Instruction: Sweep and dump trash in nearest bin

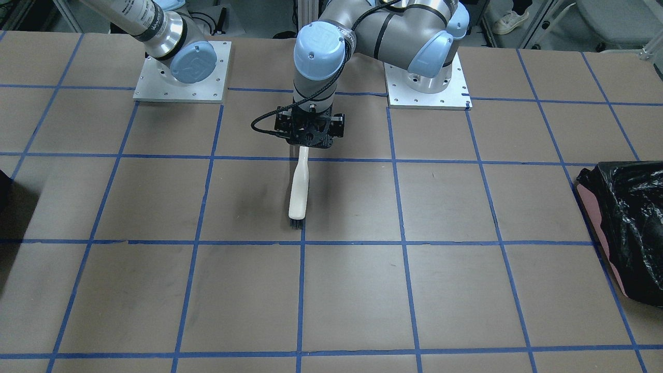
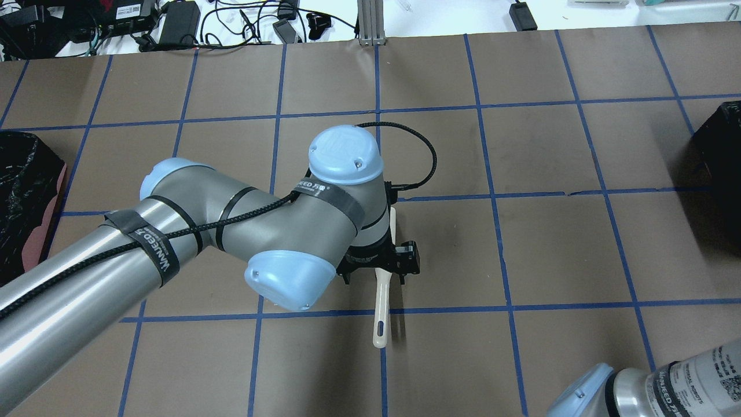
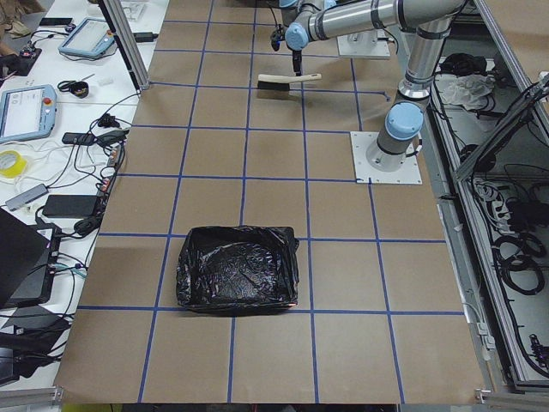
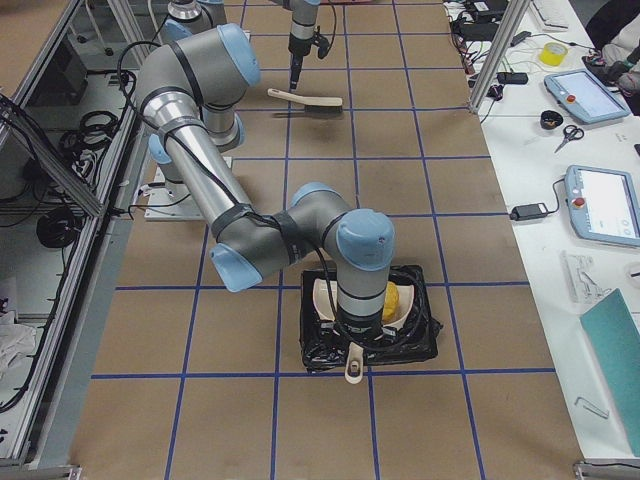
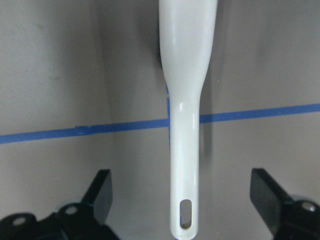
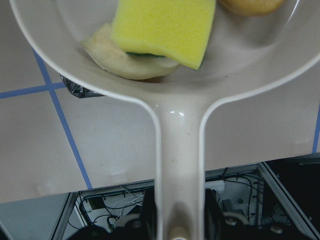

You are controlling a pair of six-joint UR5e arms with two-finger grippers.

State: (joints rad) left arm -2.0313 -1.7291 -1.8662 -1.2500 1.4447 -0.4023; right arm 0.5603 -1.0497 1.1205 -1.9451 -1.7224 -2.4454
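Note:
My right gripper (image 6: 175, 222) is shut on the handle of a cream dustpan (image 6: 175, 125), which it holds over the dark bin (image 4: 425, 345). Inside the pan lie the trash pieces: a yellow-green sponge (image 6: 162, 30) resting on a pale peel (image 6: 112, 57), and an orange-brown lump (image 6: 250, 4) at the top edge. A cream brush (image 1: 299, 191) lies flat on the table. My left gripper (image 5: 182, 197) hovers over its handle, open, with one finger (image 5: 100, 192) on either side and neither touching it.
A pink bin (image 1: 627, 228) lined with a crinkled black bag sits at the table end on my left. The dark bin shows as a black block (image 2: 718, 145) at the opposite end. Blue tape lines grid the brown table (image 1: 466, 290). Tablets and cables lie beyond the far edge.

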